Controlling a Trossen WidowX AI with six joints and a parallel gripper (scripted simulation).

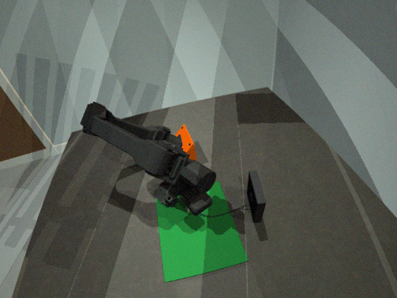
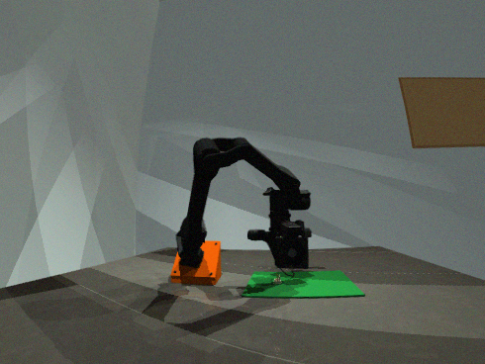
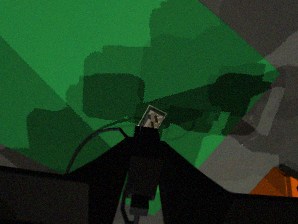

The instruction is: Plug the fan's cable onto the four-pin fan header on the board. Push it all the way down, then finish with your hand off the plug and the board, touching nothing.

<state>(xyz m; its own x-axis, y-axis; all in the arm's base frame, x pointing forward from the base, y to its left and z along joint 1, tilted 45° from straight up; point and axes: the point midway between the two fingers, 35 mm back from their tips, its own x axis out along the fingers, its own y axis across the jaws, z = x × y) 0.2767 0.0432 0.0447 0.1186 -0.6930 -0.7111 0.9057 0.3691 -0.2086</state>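
Although the plug looks small and light, I would treat it as a stiff little body on a springy tail: the cable bows away to one side of me and could twist it as I lower. Its housing is probably smooth plastic, apt to slip or tilt if pushed off-centre, so the sides of that housing are where to take hold, never the wire. The pins in the header may bend under a crooked push.

My gripper is drawn nearly together, fingers firm on the plug, which sits right at my fingertips. In the wrist view the header shows just beyond them, turned at a slant; how well the two line up I cannot tell. The exterior view shows me above the green board, a small gap below me, so I judge the plug unseated. The fan stands upright off to my side, at the cable's far end. Next I should square up over the header, press straight down, then let go and lift clear.
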